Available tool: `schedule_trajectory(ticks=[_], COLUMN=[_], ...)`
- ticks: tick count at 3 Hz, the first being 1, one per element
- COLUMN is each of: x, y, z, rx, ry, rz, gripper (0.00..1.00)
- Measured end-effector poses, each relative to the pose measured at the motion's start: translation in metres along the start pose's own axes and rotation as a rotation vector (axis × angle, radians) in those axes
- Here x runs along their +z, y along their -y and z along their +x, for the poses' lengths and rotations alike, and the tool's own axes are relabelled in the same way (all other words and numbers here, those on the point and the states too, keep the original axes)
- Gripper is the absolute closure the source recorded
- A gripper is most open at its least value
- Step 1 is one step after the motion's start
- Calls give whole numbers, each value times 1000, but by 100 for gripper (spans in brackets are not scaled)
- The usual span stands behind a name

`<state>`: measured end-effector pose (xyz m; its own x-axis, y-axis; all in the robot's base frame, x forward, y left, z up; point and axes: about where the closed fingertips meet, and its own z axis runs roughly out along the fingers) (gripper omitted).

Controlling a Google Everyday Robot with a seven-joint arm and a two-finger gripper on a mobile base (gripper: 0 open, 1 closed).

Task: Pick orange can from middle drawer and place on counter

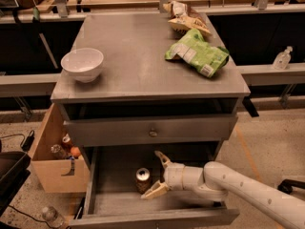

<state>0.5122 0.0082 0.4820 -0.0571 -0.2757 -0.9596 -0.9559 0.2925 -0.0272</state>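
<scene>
The orange can [142,179] stands upright on the floor of the open middle drawer [110,202], silver lid up. My gripper [157,175] is inside the drawer just right of the can, fingers spread open, one fingertip [158,155] still right of the can and the other partly in front of it. The can sits at the mouth of the open fingers, not gripped. The white arm reaches in from the lower right. The grey counter [138,61] is the cabinet top above.
A white bowl [82,64] sits at the counter's left. A green chip bag [198,53] and a tan snack bag [183,19] lie at its right and back. The knobbed drawer [152,131] is above. A cardboard box [55,154] with items stands left of the cabinet.
</scene>
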Motion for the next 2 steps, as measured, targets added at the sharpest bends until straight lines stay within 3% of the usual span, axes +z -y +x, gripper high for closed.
schedule_trajectory(ticks=[2], x=[36], y=[-9], z=[18], rx=[-56], ry=[23], rz=[-69], gripper=[0])
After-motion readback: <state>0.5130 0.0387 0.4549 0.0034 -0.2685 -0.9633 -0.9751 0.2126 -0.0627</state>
